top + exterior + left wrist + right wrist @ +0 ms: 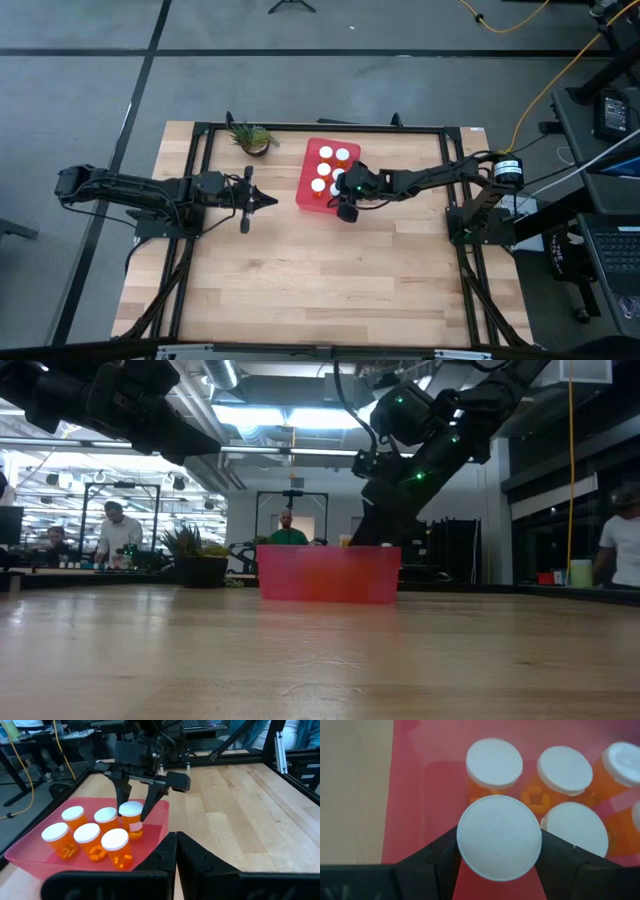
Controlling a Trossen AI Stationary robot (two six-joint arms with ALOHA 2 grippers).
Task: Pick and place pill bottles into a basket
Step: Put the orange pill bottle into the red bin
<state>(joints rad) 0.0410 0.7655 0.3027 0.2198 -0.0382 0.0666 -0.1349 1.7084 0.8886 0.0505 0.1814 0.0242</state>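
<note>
Here, right gripper clamping an orange, white-capped pill bottle over red basket, left gripper closed, empty.

Right gripper over the basket, a pill bottle between its fingers. Five bottles stand in the basket beyond it.

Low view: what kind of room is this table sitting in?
Likely an open robotics lab or workshop. Beyond the wooden table and the red basket, people sit and stand at benches under long strips of ceiling lights, and a dark frame rig stands at the back.
</note>
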